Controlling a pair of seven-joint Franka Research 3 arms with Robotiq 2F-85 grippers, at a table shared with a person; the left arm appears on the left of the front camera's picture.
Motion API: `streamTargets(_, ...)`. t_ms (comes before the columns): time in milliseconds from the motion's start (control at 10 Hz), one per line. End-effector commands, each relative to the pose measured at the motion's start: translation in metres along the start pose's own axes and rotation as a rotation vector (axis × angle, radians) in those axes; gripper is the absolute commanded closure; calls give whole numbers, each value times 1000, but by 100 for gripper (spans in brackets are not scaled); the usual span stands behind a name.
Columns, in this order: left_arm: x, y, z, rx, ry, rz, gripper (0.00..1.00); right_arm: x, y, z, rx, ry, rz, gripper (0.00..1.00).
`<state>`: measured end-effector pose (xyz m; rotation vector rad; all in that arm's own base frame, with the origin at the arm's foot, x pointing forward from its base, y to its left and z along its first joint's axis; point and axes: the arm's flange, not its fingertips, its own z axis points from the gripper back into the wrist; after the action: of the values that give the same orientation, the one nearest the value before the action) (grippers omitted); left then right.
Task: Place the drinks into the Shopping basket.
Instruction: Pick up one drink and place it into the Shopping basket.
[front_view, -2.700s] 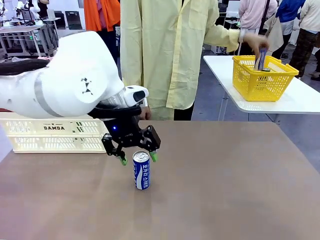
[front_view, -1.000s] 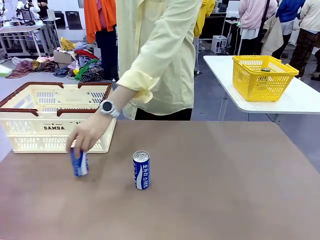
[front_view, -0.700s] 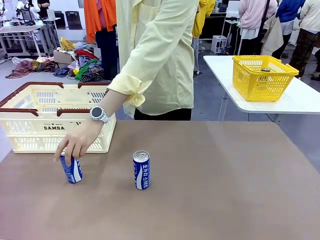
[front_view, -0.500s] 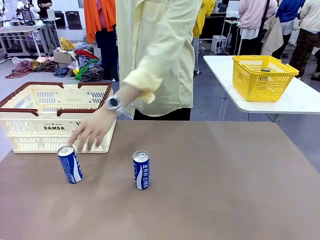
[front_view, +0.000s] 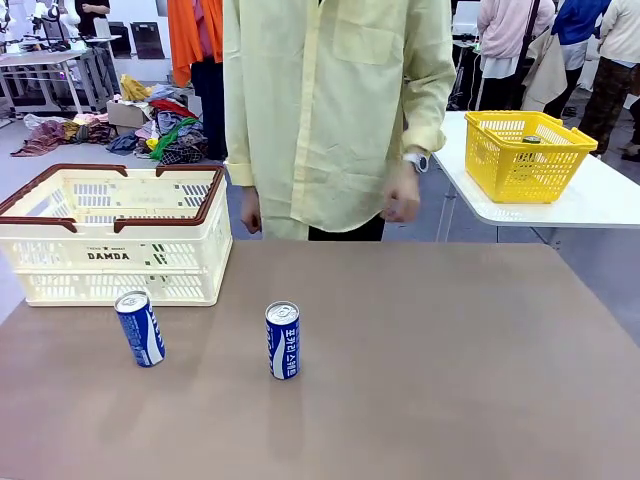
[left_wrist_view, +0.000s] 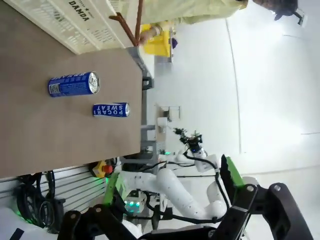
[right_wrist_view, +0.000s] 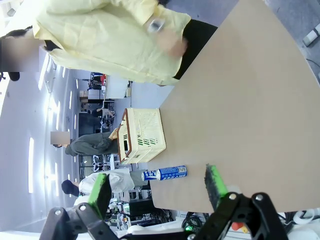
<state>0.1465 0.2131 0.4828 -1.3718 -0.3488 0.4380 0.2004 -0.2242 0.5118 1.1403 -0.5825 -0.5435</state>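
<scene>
One blue drink (front_view: 140, 328) stands on the desk (front_view: 450, 350), just in front of the Shopping basket (front_view: 110, 270). A second drink (front_view: 283, 340) stands to its right. The left gripper (left_wrist_view: 170, 182) and right gripper (right_wrist_view: 157, 184) are spread wide, holding nothing. A person (front_view: 330, 110) stands behind the desk.

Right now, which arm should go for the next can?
Left, likely. The left can, the other can and the basket all stand on the left half of the table, that arm's side. The left gripper and right gripper are both open; the right would reach across.
</scene>
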Motion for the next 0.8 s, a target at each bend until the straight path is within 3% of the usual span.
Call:
streamTargets(0, -1, -49, -56, 169, 71, -25, 0, 1, 2, 0, 19, -1, 15, 0)
streamTargets(200, 2, -110, -145, 339, 201, -63, 0, 1, 2, 0, 19, -1, 15, 0)
streamTargets(400, -13, -142, -258, 613, 266, -101, 0, 1, 2, 0, 19, -1, 15, 0)
streamTargets(700, -38, -141, -420, 978, 282, -206, 0, 1, 2, 0, 19, -1, 15, 0)
